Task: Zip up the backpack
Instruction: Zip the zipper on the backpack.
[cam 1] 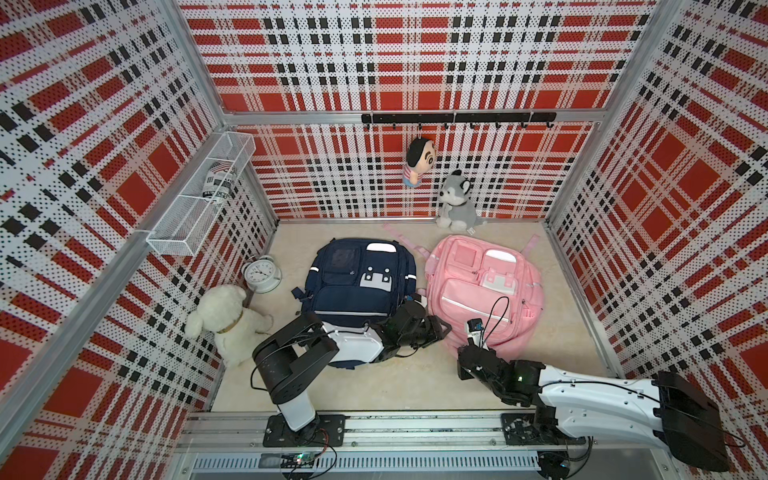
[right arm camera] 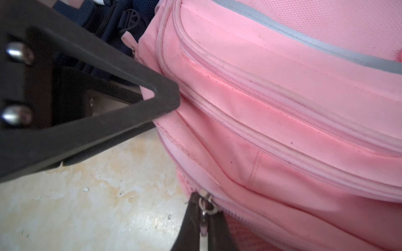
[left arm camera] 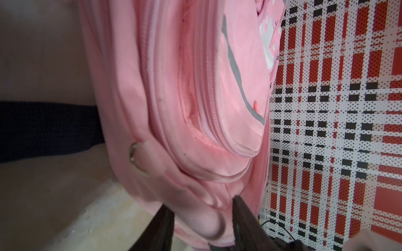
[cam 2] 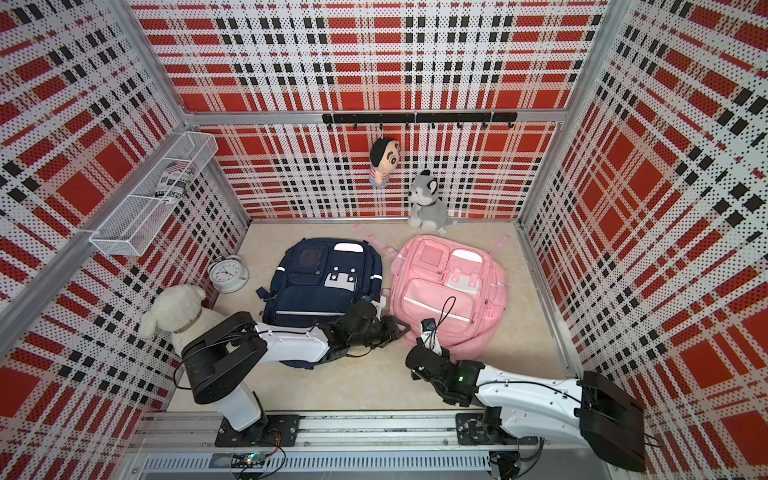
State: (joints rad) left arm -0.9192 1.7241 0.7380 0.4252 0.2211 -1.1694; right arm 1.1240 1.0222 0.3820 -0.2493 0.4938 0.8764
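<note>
The pink backpack [cam 1: 482, 291] is seen flat on the floor [cam 1: 374, 386], just beside the navy backpack [cam 1: 357, 282]. At its near corner the zipper pull [right arm camera: 205, 206] is pinched by the right gripper [right arm camera: 204, 219], fingers together. A fabric fold is being closed on by the left gripper [left arm camera: 202, 204]. How much track is closed cannot be told, and most of the pulling is judged still undone.
</note>
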